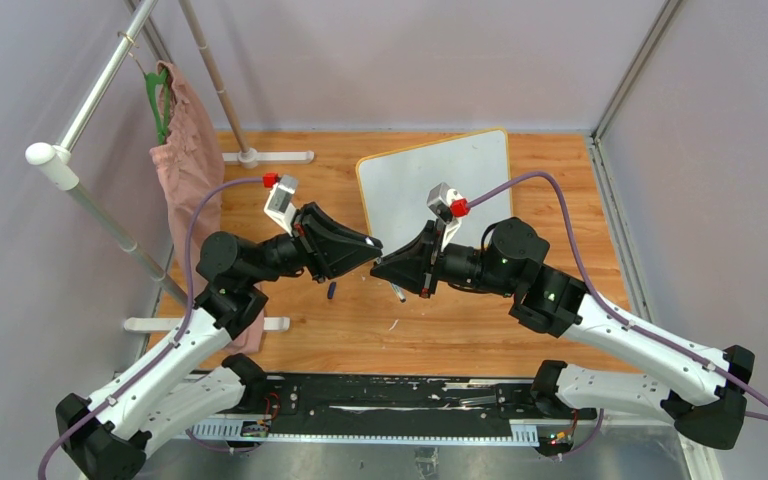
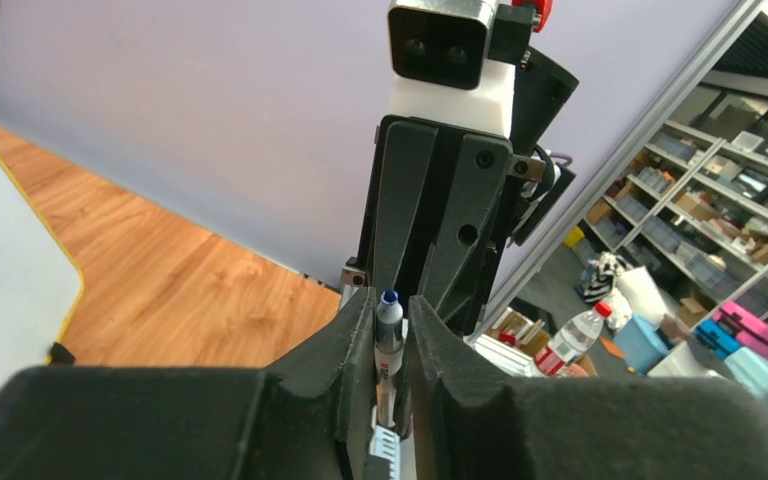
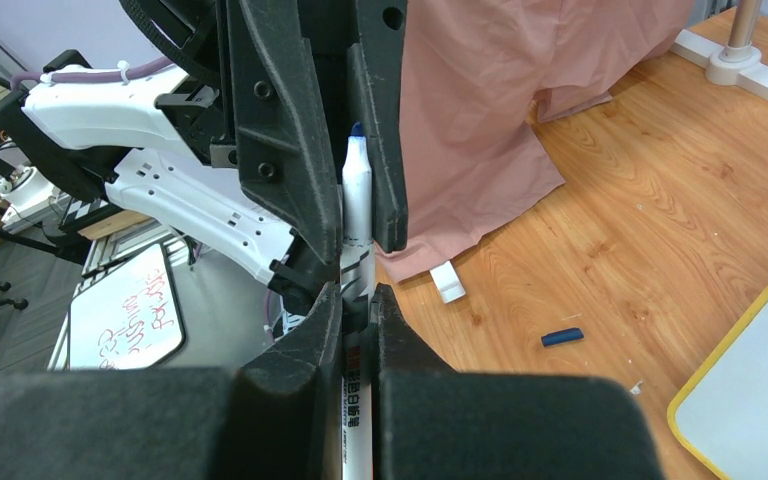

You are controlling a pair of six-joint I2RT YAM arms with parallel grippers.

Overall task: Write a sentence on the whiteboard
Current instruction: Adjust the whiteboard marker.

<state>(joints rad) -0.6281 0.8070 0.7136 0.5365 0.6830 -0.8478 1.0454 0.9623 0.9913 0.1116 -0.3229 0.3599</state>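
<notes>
The whiteboard (image 1: 430, 180) lies flat on the wooden table at the back centre, and the face I see is plain white inside its yellow rim. Its corner shows in the left wrist view (image 2: 5, 260) and in the right wrist view (image 3: 760, 400). No sentence shows on it. Both grippers meet tip to tip in the air in front of the board. My right gripper (image 1: 380, 265) (image 3: 358, 300) is shut on the barrel of a white marker (image 3: 357, 200). My left gripper (image 1: 372, 245) (image 2: 392, 330) is closed round the same marker (image 2: 389, 320) near its bare blue tip.
A blue marker cap (image 1: 331, 290) (image 3: 563, 337) lies on the table below the grippers. At the left, a pink cloth (image 1: 185, 150) hangs from a metal rack with white feet (image 1: 260, 157). Purple walls enclose the table.
</notes>
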